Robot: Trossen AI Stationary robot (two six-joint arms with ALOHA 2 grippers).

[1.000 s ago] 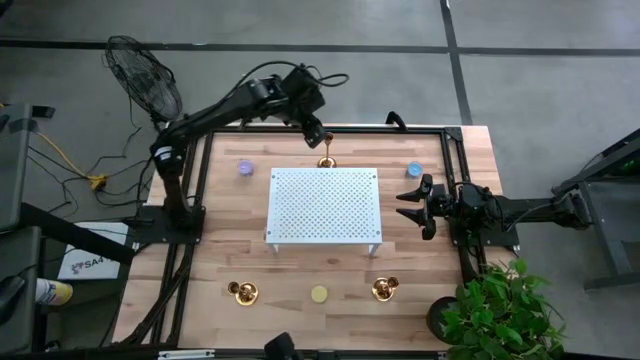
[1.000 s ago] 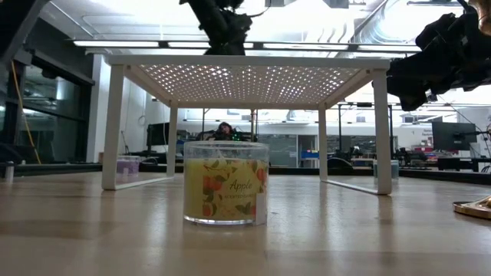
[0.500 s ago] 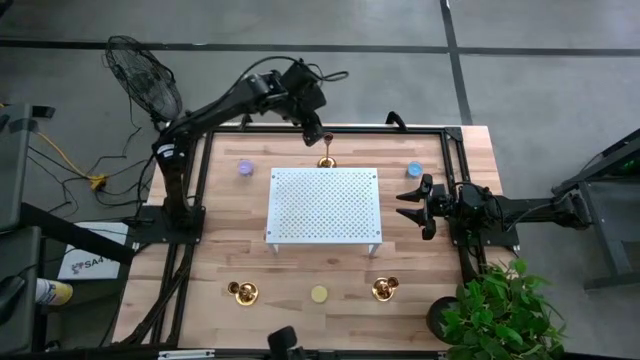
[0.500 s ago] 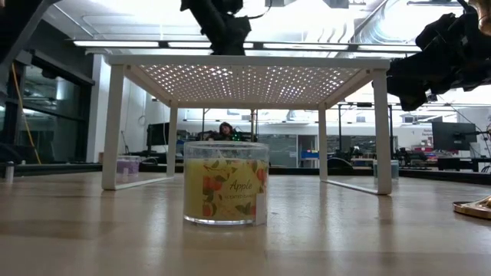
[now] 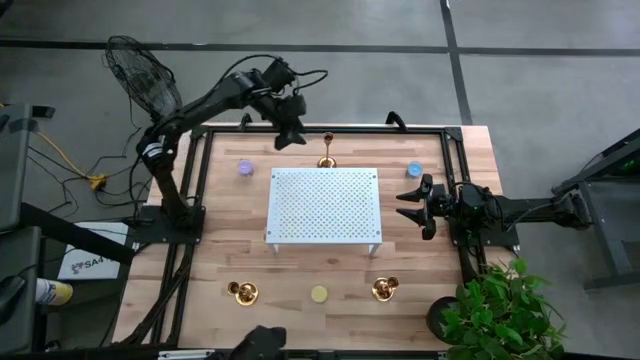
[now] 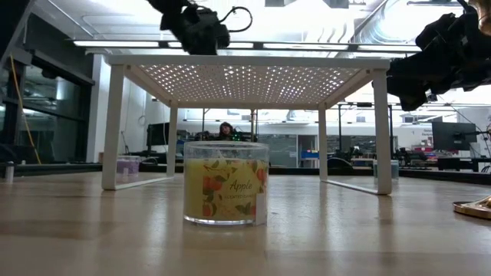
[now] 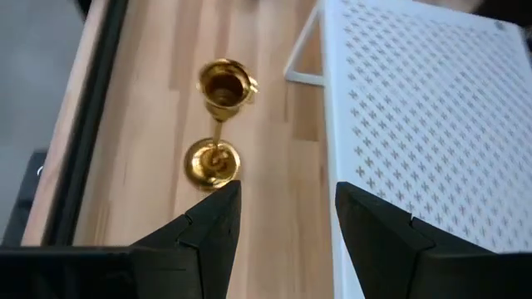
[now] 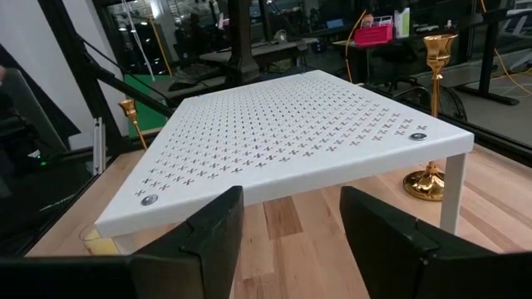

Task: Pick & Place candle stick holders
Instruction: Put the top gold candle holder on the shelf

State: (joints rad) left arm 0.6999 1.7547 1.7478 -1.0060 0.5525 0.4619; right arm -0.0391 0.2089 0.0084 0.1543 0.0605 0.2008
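One gold candle stick holder [image 5: 327, 155] stands upright on its round base on the wood table, just beyond the far edge of the white perforated rack [image 5: 323, 205]. My left gripper [image 5: 290, 135] hangs open above the table's far edge, to the left of that holder and clear of it. In the left wrist view the holder [image 7: 220, 124] shows ahead of the open fingers [image 7: 287, 232]. Two more gold holders [image 5: 243, 292] [image 5: 385, 289] stand near the front edge. My right gripper [image 5: 415, 205] waits open at the rack's right side.
A yellow candle [image 5: 319, 293] sits between the two front holders and fills the middle of the low view [image 6: 225, 182]. A purple candle [image 5: 245, 168] and a blue candle [image 5: 414, 169] sit at the far left and far right. A potted plant [image 5: 495, 310] stands at the front right corner.
My left gripper has drawn away from the top of the far holder, going toward the table's left edge. The holder stays upright where it was.
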